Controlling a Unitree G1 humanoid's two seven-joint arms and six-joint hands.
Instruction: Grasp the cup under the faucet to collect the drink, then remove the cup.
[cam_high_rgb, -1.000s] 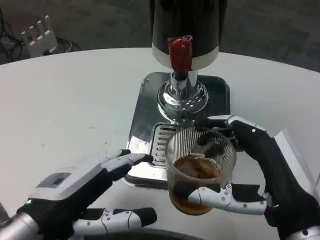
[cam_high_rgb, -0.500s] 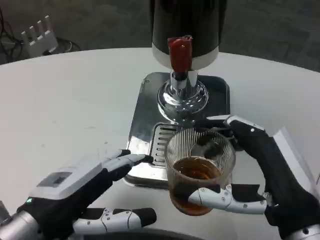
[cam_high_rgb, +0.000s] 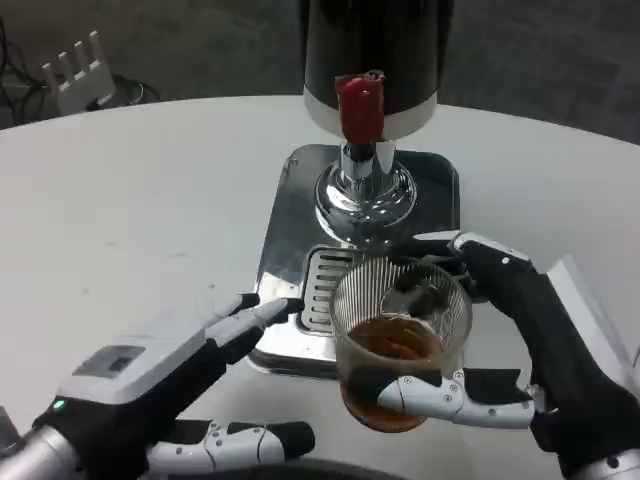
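Note:
A clear ribbed cup (cam_high_rgb: 398, 340) with brown drink in its lower half is held by my right hand (cam_high_rgb: 520, 330), thumb across its front and fingers around the back. The cup is at the front edge of the silver drip tray (cam_high_rgb: 290, 250), in front of the chrome faucet (cam_high_rgb: 364, 190) and its red tap handle (cam_high_rgb: 360, 105) on the black dispenser (cam_high_rgb: 375, 50). My left hand (cam_high_rgb: 170, 385) hovers open at the lower left, fingertips (cam_high_rgb: 265, 310) near the tray's front left corner, holding nothing.
The white round table (cam_high_rgb: 130, 210) spreads wide on the left and behind. A white ridged object (cam_high_rgb: 78, 70) and cables lie beyond the table's far left edge. A dark curved edge shows at the bottom of the picture.
The cup has sunk very slightly and the drink in it has settled. My left hand has shifted a little, its fingertips lifting slightly toward the tray corner.

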